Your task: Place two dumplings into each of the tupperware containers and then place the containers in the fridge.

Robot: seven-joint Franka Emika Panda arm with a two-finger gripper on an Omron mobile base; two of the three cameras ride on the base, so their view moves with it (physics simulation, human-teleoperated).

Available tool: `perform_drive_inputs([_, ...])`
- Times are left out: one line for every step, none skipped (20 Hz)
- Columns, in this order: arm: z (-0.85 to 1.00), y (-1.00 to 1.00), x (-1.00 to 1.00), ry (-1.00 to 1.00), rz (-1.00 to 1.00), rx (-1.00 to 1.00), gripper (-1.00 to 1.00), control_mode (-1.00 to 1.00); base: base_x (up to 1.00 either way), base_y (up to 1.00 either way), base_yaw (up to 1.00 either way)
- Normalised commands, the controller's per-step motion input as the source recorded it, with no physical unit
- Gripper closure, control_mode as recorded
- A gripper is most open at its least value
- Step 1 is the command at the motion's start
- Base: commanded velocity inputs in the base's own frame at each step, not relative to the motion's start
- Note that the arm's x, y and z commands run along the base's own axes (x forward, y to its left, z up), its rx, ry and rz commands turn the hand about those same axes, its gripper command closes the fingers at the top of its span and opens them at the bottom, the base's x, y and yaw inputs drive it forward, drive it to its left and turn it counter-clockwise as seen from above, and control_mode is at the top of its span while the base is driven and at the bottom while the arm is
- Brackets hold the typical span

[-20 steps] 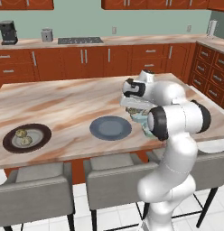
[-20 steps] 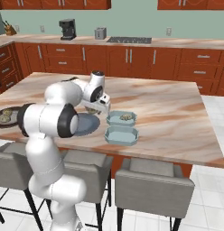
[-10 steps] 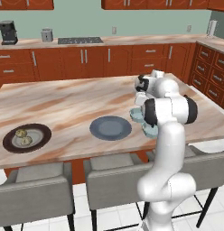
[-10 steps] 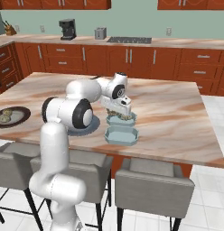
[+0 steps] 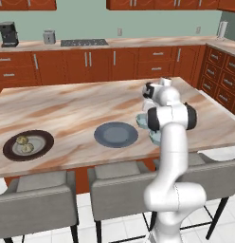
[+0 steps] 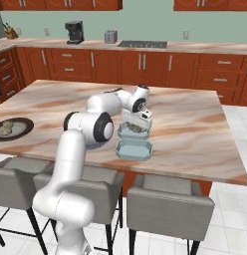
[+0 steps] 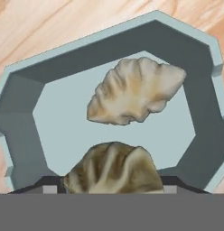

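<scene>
Marble-patterned, in pink and tan, the island counter (image 6: 195, 124) carries all the working objects. On it, near the front edge, lie two pale blue tupperware containers: the farther container (image 6: 126, 131), directly under the hand, and the nearer container (image 6: 133, 149), just in front of it and touching or almost touching it. A round grey-blue plate (image 5: 116, 134) sits near the middle of the counter, and a dark-rimmed round plate (image 5: 28, 144) sits well apart at the far left end, holding two dumplings on the plate (image 5: 23, 144). The white arm reaches over the farther container, so that the gripper (image 6: 137, 122) hangs close above its interior.

In the hand view, the farther container's rim (image 7: 109, 36) frames two more dumplings. One pleated dumpling (image 7: 134, 90) lies loose on the container floor. A second dumpling (image 7: 114, 169) sits at the bottom of that view, between the two dark finger tips; the gripper is narrowed about it and appears to hold it, just above the container floor.
</scene>
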Motion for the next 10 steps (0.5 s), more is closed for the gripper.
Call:
perform_drive_inputs([-0.08,0.01,0.55,-0.11,0.00,0.00,1.00,-1.00,0.00,0.00,0.00])
perform_drive_inputs([-0.11,0.00,0.54,-0.09,0.00,0.00,1.00,-1.00,0.00,0.00,0.00])
perform_drive_inputs([-0.21,0.00,0.36,-0.06,0.00,0.00,1.00,-1.00,0.00,0.00,0.00])
perform_drive_inputs([-0.39,0.00,0.00,-0.10,-0.02,0.00,1.00,-1.00,0.00,0.00,0.00])
perform_drive_inputs([-0.44,0.06,-0.18,-0.19,-0.04,-0.06,-1.00,-1.00,0.00,0.00,0.00])
perform_drive_inputs([-0.51,0.06,-0.51,-0.23,-0.02,-0.07,-1.00,-1.00,0.00,0.00,0.00])
perform_drive_inputs([-0.56,0.13,-0.81,-0.29,-0.04,-0.07,-1.00,-1.00,0.00,0.00,0.00])
perform_drive_inputs([-0.51,0.19,-0.86,-0.33,-0.05,-0.04,-1.00,-1.00,0.00,0.00,0.00])
perform_drive_inputs([-0.35,0.30,-0.80,-0.34,-0.08,-0.02,-1.00,-1.00,0.00,0.00,0.00])
perform_drive_inputs([-0.29,0.39,-0.62,-0.34,-0.10,-0.01,-1.00,-1.00,0.00,0.00,0.00])
